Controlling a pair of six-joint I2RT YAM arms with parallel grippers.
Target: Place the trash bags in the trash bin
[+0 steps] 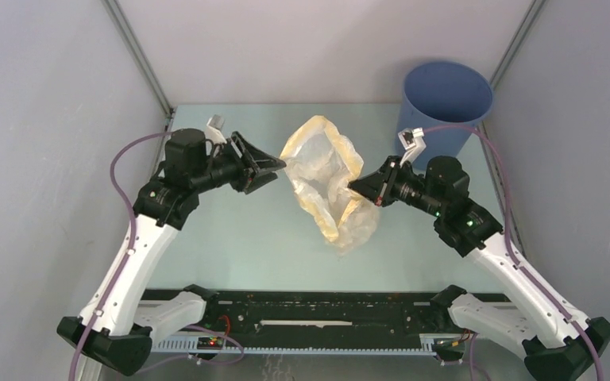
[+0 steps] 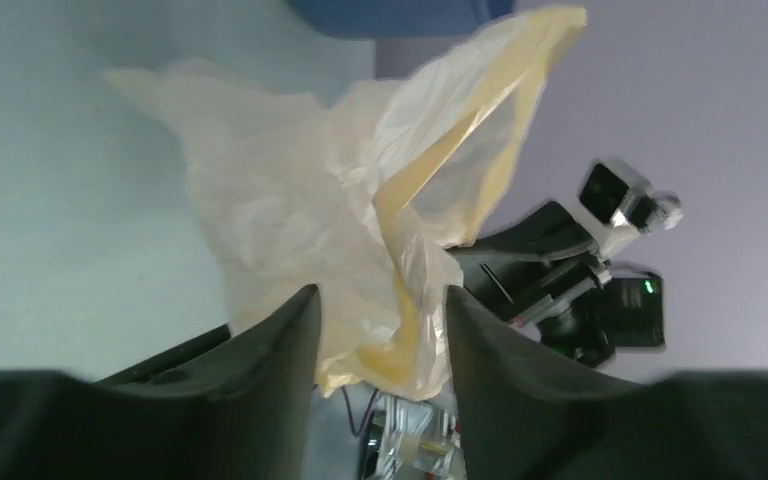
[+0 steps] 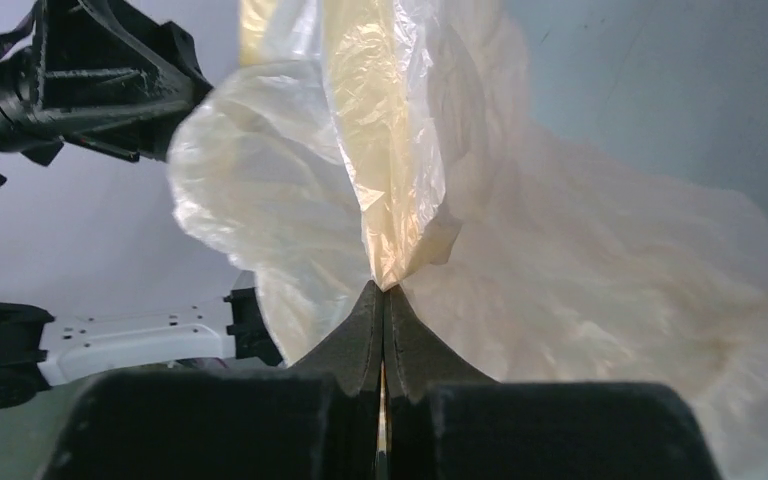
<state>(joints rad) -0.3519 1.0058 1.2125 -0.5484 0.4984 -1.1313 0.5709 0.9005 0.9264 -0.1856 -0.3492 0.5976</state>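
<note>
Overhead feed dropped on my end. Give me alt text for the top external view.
A translucent trash bag, mouth open, spans the gap between the left gripper at its left edge and the right gripper at its right edge, over the table. The blue trash bin stands upright at the far right corner, apart from the bag.

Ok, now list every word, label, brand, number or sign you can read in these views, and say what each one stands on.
No text can be read in any view.
trash bag: plain crinkly plastic, no print visible.
trash bin: plain blue, no label visible.
small board at the near table edge: any marking on it is too small to read.
</note>
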